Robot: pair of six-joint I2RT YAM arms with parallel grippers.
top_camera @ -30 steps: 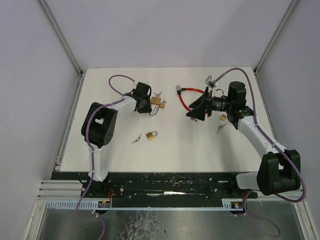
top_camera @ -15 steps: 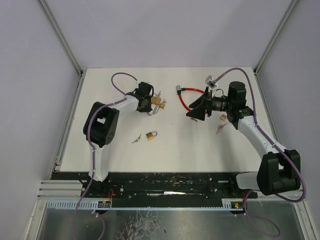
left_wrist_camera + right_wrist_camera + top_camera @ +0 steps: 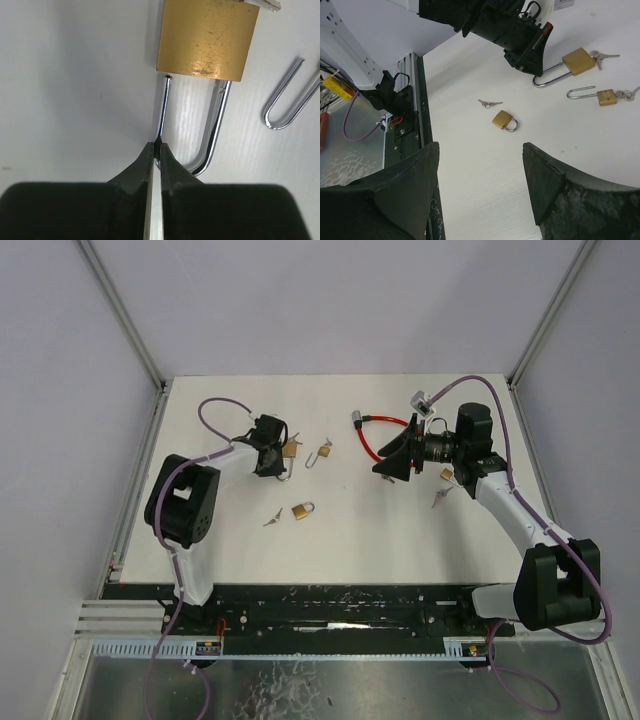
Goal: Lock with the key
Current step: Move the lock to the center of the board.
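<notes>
My left gripper is shut on the free leg of the open steel shackle of a brass padlock. The padlock lies flat on the white table, and its keys hang from the far end of the body. From above, this padlock lies just right of the left gripper. My right gripper hovers open over the table's middle right with nothing between its fingers. It looks across at the held padlock.
A second long-shackle padlock with keys lies to the right of the held one. A small shut padlock and a loose key lie nearer the front. A red cable lock, another small padlock and keys lie around the right arm.
The left gripper has shut on the shackle and dragged its padlock to the left, away from the second padlock. The right arm has not moved.
</notes>
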